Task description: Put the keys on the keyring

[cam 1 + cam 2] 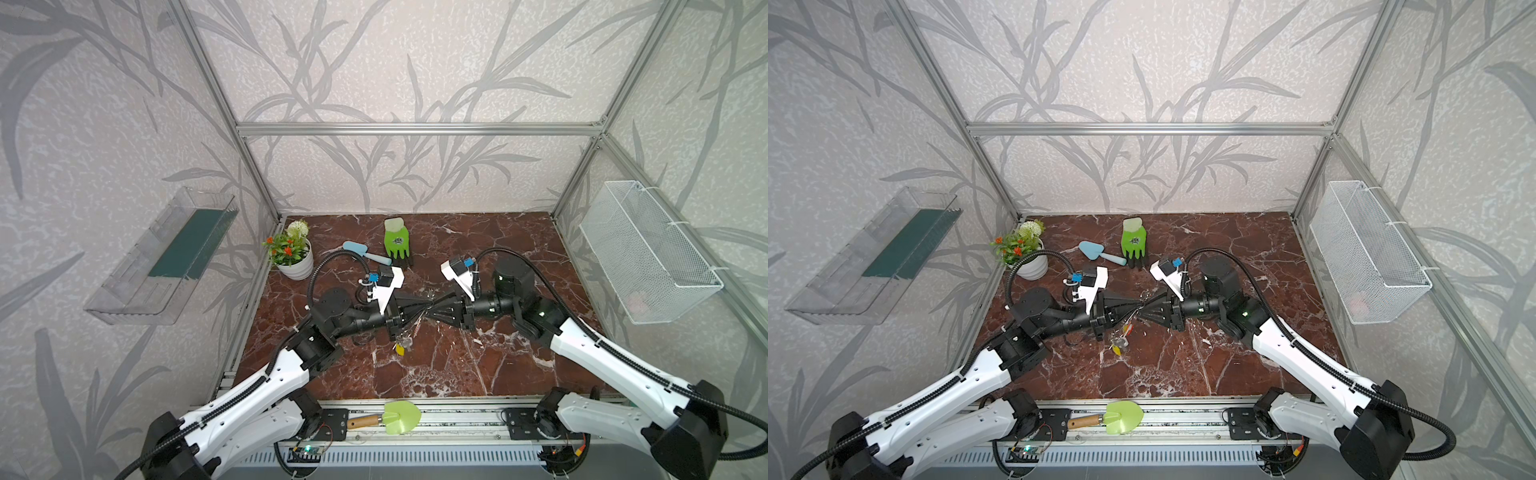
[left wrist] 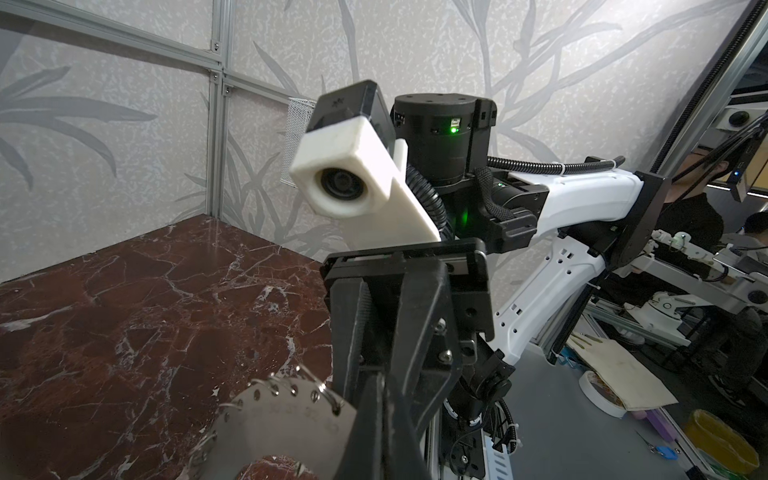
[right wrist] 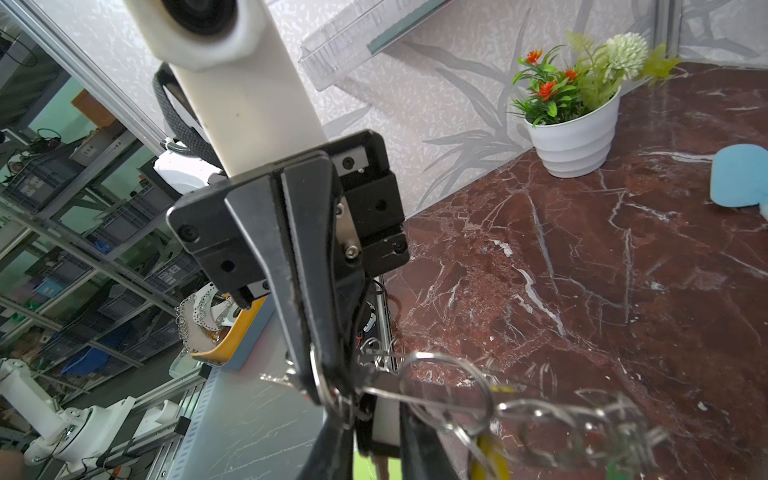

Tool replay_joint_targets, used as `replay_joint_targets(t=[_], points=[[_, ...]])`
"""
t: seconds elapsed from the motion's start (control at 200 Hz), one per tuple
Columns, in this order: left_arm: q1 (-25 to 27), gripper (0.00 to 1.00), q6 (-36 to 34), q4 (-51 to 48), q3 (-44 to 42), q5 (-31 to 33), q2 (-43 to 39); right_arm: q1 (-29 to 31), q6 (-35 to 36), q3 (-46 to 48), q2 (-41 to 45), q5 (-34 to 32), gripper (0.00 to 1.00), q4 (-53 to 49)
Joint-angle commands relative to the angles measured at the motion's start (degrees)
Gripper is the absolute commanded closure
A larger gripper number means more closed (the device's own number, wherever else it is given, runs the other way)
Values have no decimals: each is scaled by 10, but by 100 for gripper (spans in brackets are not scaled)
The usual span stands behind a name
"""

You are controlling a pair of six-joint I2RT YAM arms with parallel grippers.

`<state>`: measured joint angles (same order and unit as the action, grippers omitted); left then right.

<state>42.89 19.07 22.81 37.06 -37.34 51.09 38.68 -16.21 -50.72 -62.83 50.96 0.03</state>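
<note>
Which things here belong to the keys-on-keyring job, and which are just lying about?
Job in hand: large flat grey metal keyring, gripped by the left hand; small silver keys with a yellow tag; right hand, tip to tip with the left.

Lying about: green fabric glove; light blue plastic trowel; white pot of artificial flowers; green shovel with wooden handle; clear plastic wall shelf; white wire mesh basket.

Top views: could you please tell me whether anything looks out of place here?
Yes: the light green plastic trowel with a wooden handle lies off the red marble tabletop, on the aluminium rail between the arm bases, whereas the pale blue trowel rests on the marble.
</note>
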Motion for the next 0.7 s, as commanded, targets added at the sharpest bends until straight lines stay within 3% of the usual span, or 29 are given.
replay_joint_targets(t=[0.0,0.375,0.695], points=[[7,100,-2,33,-5,-8,-12,-4,20,-20,32,-31,73,-23],[7,100,9,42,-8,-8,-13,-7,16,-26,50,-29,64,-20],[7,100,10,40,-10,0,-20,-6,5,-21,22,-7,73,6]])
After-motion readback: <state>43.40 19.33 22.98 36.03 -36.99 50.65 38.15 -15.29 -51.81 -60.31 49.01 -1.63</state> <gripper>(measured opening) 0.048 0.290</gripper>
